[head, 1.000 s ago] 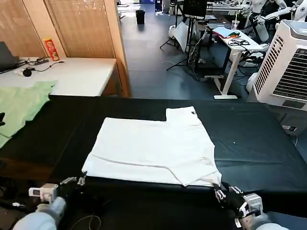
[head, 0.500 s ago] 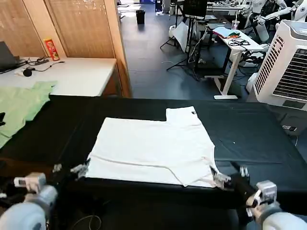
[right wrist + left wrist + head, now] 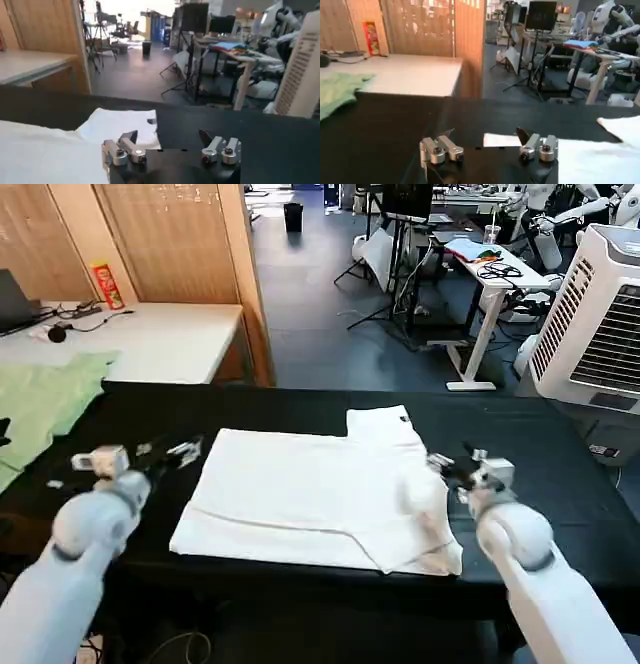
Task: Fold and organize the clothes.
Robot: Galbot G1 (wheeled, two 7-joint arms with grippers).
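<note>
The white T-shirt [image 3: 320, 494] lies flat, plain side up and partly folded, in the middle of the black table [image 3: 540, 484]; one sleeve sticks out at its far edge. My left gripper [image 3: 165, 451] hovers open just off the shirt's left edge, nothing between its fingers. My right gripper [image 3: 455, 462] is open over the shirt's right edge, also holding nothing. In the left wrist view the open left gripper [image 3: 487, 139] faces the shirt [image 3: 600, 150] across black cloth. In the right wrist view the open right gripper [image 3: 167, 141] sits short of the sleeve [image 3: 120, 122].
A pale green garment [image 3: 40, 409] lies at the table's left end. Behind it stands a white side table [image 3: 150, 339] with a red can [image 3: 105, 284]. A white air cooler [image 3: 600, 324] stands at the far right. Desks and stands fill the room behind.
Both arms have come up from below the table's front edge and moved forward, now flanking the shirt at mid-height. The shirt has not moved.
</note>
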